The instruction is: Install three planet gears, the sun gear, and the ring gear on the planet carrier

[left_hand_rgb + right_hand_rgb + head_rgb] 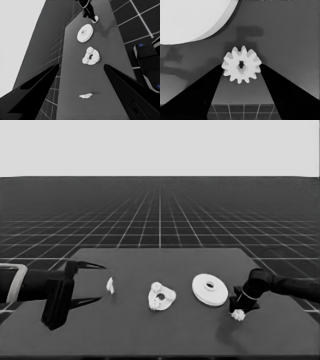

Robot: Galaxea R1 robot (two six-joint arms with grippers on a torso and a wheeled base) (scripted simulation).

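My right gripper (239,311) is at the table's right end, shut on a small toothed sun gear (241,64) that sits between its fingertips. To its left lies the ring gear (210,289), the larger round part, which fills one corner of the right wrist view (190,20). At the table's middle is the planet carrier (161,296), the smaller round part, with small gears sitting on it around its hole (90,57). My left gripper (95,283) waits open over the table's left end.
A thin white piece (110,285) lies on the table just past the left fingertips, also in the left wrist view (85,95). Dark machinery with blue lights (147,65) stands beyond the table's edge.
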